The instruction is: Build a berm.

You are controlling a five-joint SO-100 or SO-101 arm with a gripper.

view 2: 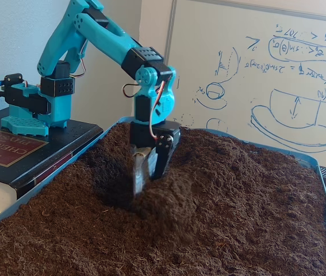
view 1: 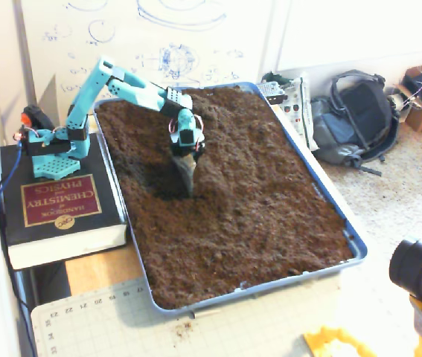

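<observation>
A blue tray [view 1: 328, 202] is filled with loose dark brown soil. My teal arm reaches from its base at the left and points straight down into the soil. My gripper [view 1: 188, 189] looks shut, and its tip is pressed into the soil; it also shows in the other fixed view [view 2: 140, 191]. A low rounded ridge of soil, the berm [view 2: 180, 198], rises right beside the gripper on its right; from above it is faint [view 1: 212, 186]. A dark shallow trough [view 2: 112, 183] lies on the gripper's left.
The arm's base [view 1: 50, 145] stands on a thick black and red book [view 1: 58, 204] left of the tray. A cutting mat [view 1: 106, 320] lies in front. A backpack [view 1: 356, 119] and boxes sit at the right. A whiteboard [view 2: 266, 69] stands behind.
</observation>
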